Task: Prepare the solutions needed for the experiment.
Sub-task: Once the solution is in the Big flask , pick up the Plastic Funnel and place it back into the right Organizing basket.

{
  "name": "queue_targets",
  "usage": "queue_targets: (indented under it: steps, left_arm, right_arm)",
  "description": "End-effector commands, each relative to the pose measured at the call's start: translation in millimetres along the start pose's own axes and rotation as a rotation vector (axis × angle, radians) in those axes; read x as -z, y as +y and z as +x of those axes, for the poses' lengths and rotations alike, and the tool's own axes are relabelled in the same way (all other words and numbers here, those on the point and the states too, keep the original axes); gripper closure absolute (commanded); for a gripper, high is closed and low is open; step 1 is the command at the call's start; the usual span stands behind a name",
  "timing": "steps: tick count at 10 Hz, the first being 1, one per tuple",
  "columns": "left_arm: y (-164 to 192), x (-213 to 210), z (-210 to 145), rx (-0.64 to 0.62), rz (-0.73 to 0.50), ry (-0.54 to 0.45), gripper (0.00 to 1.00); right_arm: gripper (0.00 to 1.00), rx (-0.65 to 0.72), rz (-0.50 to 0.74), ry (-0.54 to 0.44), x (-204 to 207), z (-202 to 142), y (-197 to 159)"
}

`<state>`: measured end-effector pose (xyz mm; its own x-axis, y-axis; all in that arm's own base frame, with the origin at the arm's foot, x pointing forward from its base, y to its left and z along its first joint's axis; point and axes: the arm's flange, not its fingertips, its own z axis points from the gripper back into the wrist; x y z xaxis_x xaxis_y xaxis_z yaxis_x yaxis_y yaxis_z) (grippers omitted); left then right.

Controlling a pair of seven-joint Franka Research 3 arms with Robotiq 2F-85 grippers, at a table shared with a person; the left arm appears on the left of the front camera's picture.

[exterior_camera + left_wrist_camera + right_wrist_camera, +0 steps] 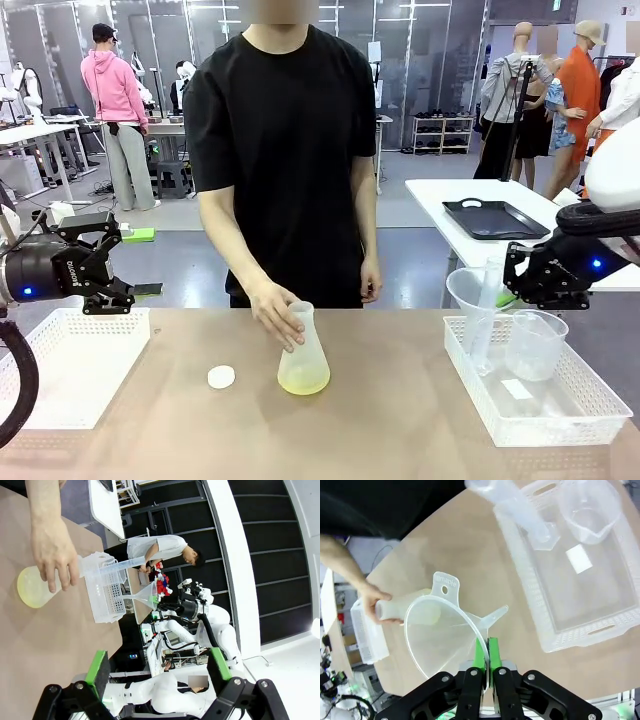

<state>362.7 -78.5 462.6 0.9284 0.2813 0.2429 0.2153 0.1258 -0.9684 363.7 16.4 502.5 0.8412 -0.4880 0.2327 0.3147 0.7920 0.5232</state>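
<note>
Front view: a person in a black T-shirt stands at the far side of the table [400, 420], one hand [275, 315] wrapped around the neck of a conical flask [304, 355] that stands upright at mid-table. The solution [303, 381], a shallow pale yellow-green layer, lies in the flask's base, with a white cap [221, 377] on the table to its left. The left gripper [120, 262] hangs with its jaws spread wide above a white basket [60, 370]. The right gripper [512, 282] pinches the rim of a clear funnel [468, 290] above a second basket [530, 425], which holds a beaker [536, 345] and a graduated cylinder [484, 325]. Left wrist view: the green pads stand far apart with nothing between them, and the flask and the hand on it lie well beyond. Right wrist view: the fingers are clamped on the funnel's rim, the flask shows partly through the funnel, and the second basket lies to the side.
</note>
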Motion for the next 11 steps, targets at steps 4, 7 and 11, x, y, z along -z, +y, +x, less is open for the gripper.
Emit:
queue_targets:
  steps: [4, 7, 11]
  left_arm:
    - [-1, 2, -1, -0.009, -0.02, -0.006, 0.0]
    - [-1, 2, -1, -0.009, -0.02, -0.006, 0.0]
    - [-1, 2, -1, -0.009, -0.02, -0.006, 0.0]
  right_arm:
    - [0.96, 0.3, -0.262, 0.046, 4, 32, -33]
    - [0.96, 0.383, -0.308, 0.105, 28, 51, -48]
    - [0.96, 0.433, -0.42, 0.136, 65, 66, -51]
